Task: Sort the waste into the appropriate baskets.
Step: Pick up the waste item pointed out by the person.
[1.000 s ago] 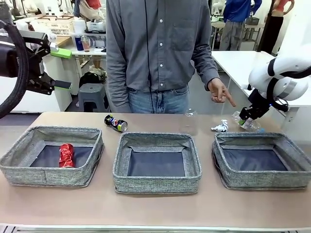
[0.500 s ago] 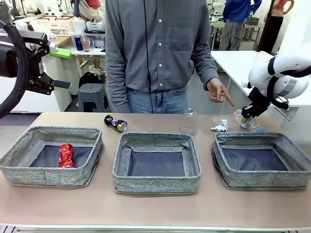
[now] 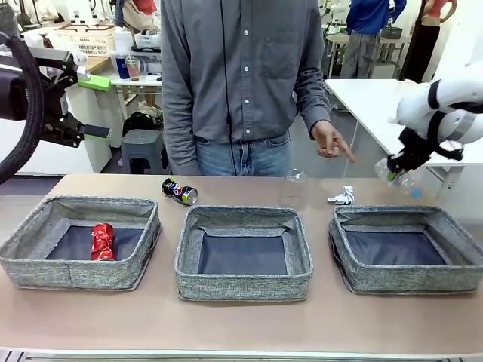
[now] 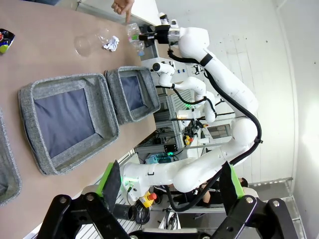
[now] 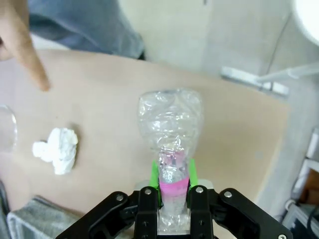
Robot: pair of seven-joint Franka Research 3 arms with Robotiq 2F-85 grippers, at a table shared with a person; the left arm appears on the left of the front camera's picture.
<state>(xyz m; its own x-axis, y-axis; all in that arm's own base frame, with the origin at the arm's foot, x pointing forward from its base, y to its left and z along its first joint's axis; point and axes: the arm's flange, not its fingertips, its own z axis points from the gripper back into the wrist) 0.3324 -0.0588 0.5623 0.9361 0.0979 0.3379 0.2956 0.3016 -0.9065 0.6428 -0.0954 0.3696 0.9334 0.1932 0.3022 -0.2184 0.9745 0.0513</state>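
**Sorting waste, bottle in hand.** The right claw (image 3: 392, 175) is closed on the bottle (image 3: 404, 179). It holds the bottle at far right, past the far rim of the right basket (image 3: 407, 213) and seemingly clear of the surface (image 3: 241, 324). In the right wrist view the green pads (image 5: 155, 178) pinch the pink band near one end, and the crumpled body juts out beyond them. This grip probably suits the thing: the narrow banded part looks firmer than the thin, dented wall, which would likely give under the pads.

The left claw (image 3: 106, 109) hangs wide open and empty, high at far left. There it is well away from the baskets and leaves the middle free for the other arm.

The red can (image 3: 103, 241) lies in the left basket (image 3: 75, 207). The middle basket (image 3: 241, 215) and the right basket hold nothing. Behind the baskets, on the surface:
- The black can (image 3: 179, 191) lies on its side between the left and middle baskets.
- The cup (image 3: 293, 187) is behind the middle basket.
- The wrapper (image 3: 343, 196) is just beyond the right basket's far-left corner.

The person's hand (image 3: 328, 141) points down over the wrapper's side of the surface, apparently as a cue.

Judged stage: one item is sorted and the second is grasped but not yet over a basket. The carry calls for a short move toward the near side before release, and the light bottle may bounce on landing.
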